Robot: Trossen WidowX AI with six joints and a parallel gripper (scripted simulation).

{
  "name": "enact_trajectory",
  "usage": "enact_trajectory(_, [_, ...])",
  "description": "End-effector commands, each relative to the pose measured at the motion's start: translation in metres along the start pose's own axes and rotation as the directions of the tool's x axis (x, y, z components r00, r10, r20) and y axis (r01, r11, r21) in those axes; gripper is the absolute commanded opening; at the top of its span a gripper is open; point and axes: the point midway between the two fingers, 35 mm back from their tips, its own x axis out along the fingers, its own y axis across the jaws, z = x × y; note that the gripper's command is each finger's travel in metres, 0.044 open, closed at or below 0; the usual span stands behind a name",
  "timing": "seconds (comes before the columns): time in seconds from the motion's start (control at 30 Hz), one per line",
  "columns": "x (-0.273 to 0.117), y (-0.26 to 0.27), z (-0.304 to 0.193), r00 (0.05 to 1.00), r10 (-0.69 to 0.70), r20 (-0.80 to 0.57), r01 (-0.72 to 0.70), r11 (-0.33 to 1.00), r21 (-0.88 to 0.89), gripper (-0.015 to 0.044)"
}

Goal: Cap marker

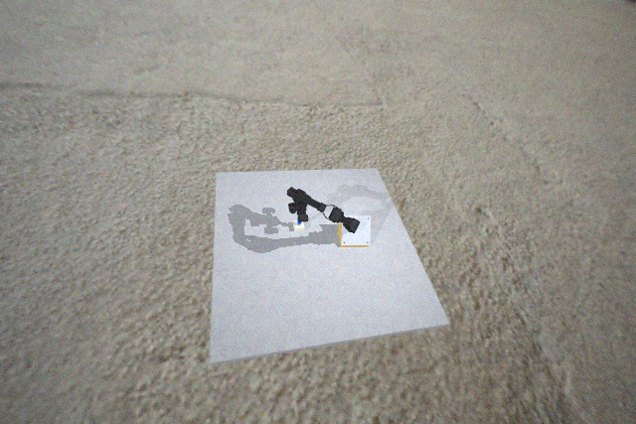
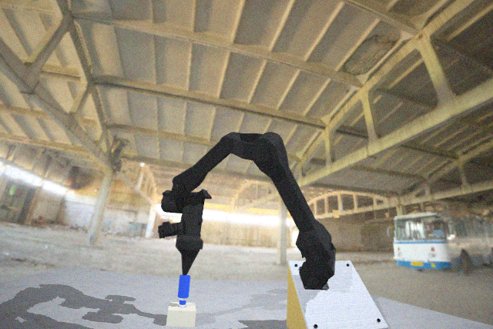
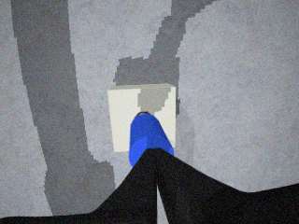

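Note:
The cream holder block [image 1: 298,229] [image 2: 181,317] [image 3: 122,121] stands on the grey-white table. The blue cap [image 2: 183,286] [image 3: 148,128] sits upright on the marker [image 2: 182,302], whose short white and blue stretch shows between the cap's lower edge and the block. My gripper [image 2: 185,273] [image 3: 152,155] is shut and empty, fingers together and pointing down. Its tips are right at the cap's top; whether they touch it is hard to tell. In the wrist view the fingertips overlap the near end of the cap. The top view shows this area only very small.
The arm's white-topped, yellow-sided base mount [image 1: 355,238] [image 2: 338,309] stands to the right of the block. The arm arches from it over to the block. Dark arm shadows lie on the table [image 1: 308,296] around the block. A bus [image 2: 420,241] stands far behind.

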Motion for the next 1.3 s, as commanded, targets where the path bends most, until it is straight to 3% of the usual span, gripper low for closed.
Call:
enact_trajectory(0.0, [0.008,0.001,-0.002,1.0,0.008,-0.005,-0.008,1.0,0.008,0.0])
enact_trajectory(0.43, [0.004,-0.001,0.001,1.0,-0.003,0.006,0.003,1.0,-0.001,0.0])
enact_trajectory(0.63, [-0.074,-0.002,0.002,1.0,-0.007,0.004,0.007,1.0,0.0,0.0])
enact_trajectory(0.77, [-0.083,-0.002,0.001,1.0,-0.006,0.003,0.006,1.0,0.0,0.0])
enact_trajectory(1.27, [-0.083,-0.002,0.001,1.0,-0.006,0.003,0.006,1.0,0.0,0.0394])
